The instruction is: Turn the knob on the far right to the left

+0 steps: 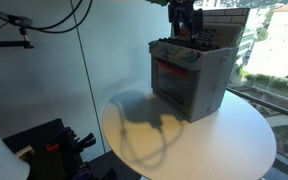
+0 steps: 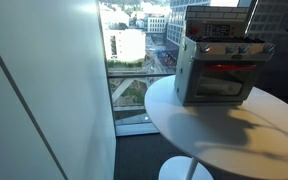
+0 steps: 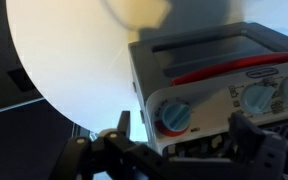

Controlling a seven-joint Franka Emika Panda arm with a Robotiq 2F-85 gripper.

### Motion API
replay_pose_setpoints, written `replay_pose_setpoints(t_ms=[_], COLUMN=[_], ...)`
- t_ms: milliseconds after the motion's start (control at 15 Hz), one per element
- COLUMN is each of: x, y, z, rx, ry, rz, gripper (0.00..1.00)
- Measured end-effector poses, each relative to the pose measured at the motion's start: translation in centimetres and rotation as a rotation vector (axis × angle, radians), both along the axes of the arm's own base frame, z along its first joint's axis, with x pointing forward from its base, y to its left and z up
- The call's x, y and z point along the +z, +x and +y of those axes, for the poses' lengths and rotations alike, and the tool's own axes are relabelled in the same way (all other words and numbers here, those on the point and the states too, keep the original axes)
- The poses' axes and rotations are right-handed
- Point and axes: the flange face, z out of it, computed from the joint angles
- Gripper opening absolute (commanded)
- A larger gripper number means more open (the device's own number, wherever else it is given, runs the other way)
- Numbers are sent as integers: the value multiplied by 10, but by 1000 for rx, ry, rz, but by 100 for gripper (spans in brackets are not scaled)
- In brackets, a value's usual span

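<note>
One blue end knob (image 3: 176, 117) on toy oven (image 1: 189, 75) panel, oven on round white table (image 1: 234, 140); gripper (image 3: 181, 148) spread wide just beside knob, contact unclear.

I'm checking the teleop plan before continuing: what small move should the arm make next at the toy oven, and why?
Probably ease the pincer straight toward the blue end knob on the toy oven. It looks open, with the knob roughly between its fingers, but they seem short of it, so closing now would likely grip nothing.
</note>
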Motion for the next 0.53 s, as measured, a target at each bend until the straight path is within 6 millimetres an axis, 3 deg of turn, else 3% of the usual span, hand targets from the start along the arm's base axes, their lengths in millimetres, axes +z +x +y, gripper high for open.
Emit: replay_pose_setpoints(t_ms=[533], x=[-8], y=[3], z=[-1], rx=[-12], ry=[-2], rz=[1], gripper=[100])
